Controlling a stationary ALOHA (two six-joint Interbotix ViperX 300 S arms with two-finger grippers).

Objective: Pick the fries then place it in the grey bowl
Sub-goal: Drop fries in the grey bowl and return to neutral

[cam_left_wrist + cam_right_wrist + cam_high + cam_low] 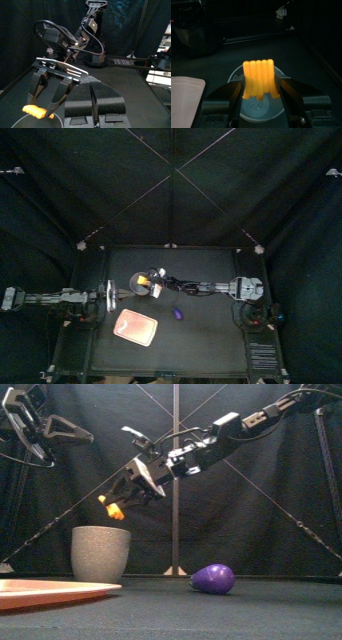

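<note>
Right pincer clamped on yellow-orange plastic fries bundle, held in air above tall grey speckled cup, not inside. Pick done; lowering and release left. Left pincer closed, empty, left of cup. Purple rounded toy on bench, right of cup.

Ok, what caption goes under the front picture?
Right gripper holding the orange-yellow toy fries just above the tall grey speckled cup, a purple toy lying nearby.

1x fries, 1x grey bowl, 1x pink tray, 1x purple toy
</note>
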